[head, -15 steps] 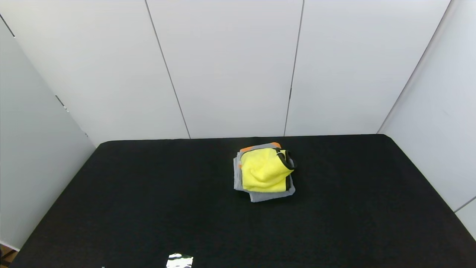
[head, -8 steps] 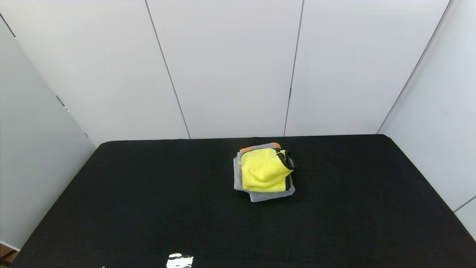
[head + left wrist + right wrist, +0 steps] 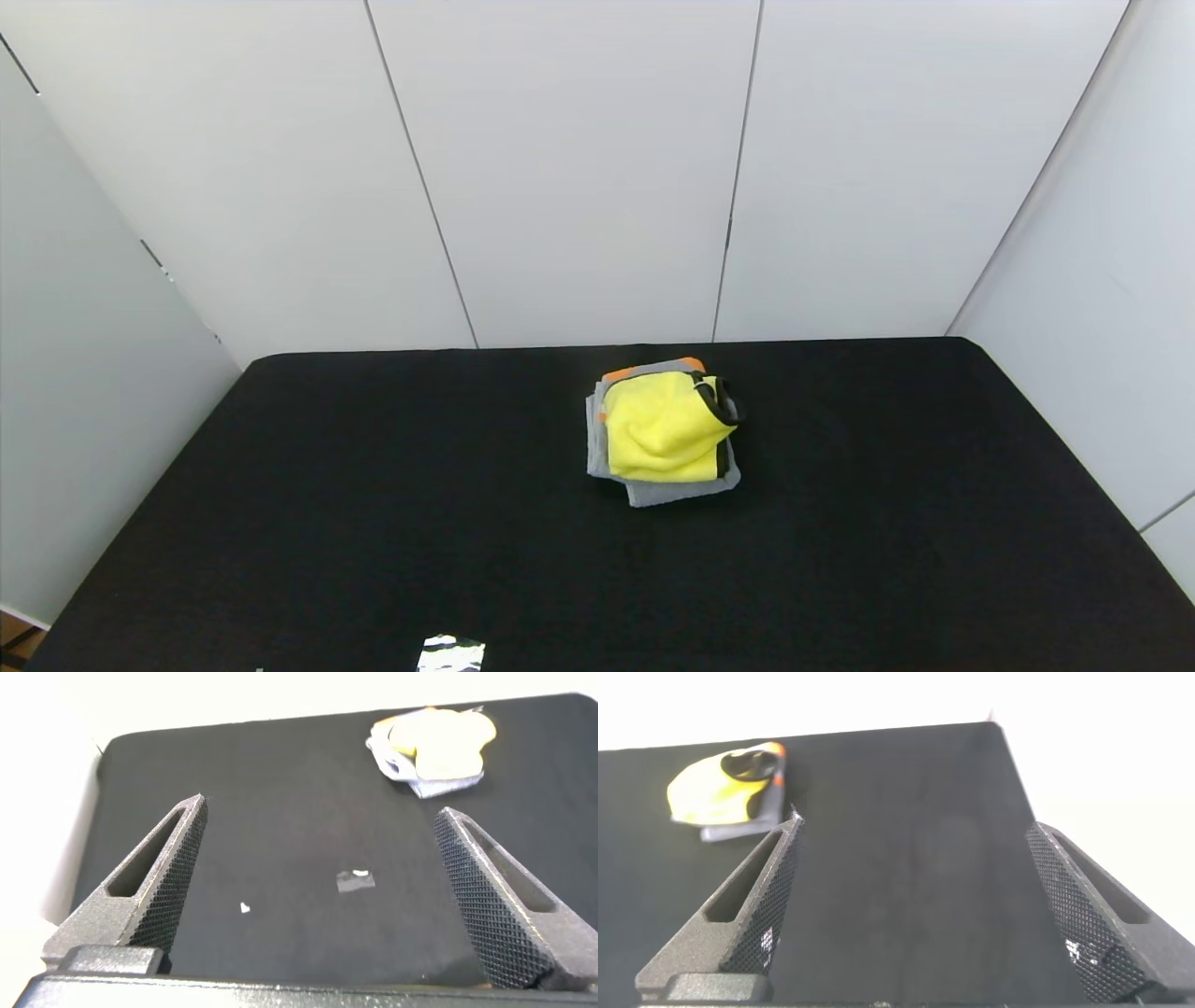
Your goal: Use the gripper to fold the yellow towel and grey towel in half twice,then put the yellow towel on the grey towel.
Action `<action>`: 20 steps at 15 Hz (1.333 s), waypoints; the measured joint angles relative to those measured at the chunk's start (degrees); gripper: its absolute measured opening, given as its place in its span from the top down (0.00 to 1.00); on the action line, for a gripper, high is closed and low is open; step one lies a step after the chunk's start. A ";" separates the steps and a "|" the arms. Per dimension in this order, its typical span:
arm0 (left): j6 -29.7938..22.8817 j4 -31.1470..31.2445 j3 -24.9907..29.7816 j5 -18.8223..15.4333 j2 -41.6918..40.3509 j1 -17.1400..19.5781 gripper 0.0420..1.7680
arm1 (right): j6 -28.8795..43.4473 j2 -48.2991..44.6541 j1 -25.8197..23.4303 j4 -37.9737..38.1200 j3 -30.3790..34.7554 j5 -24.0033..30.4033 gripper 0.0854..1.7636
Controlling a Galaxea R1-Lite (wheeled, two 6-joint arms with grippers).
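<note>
I see the folded yellow towel (image 3: 665, 426) resting on the folded grey towel (image 3: 653, 493), far on the black table (image 3: 373, 523). My left gripper (image 3: 322, 873) and right gripper (image 3: 915, 877) hover well short of them, jaws spread wide, holding nothing.

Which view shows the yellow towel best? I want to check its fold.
The head view: the yellow towel shows from above, folded, lying on the grey towel. The left wrist view shows it far off and washed out; the right wrist view shows it low, side-on, as a rounded mound.
</note>
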 joint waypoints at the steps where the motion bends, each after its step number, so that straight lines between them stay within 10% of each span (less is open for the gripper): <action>1: 0.05 0.00 -0.24 0.02 -0.17 0.54 0.03 | -0.12 -0.83 -1.05 0.00 0.66 0.13 0.03; 20: 2.02 2.96 -6.67 -3.36 -1.68 11.78 0.03 | -5.80 -22.19 -3.29 3.40 16.88 2.22 0.03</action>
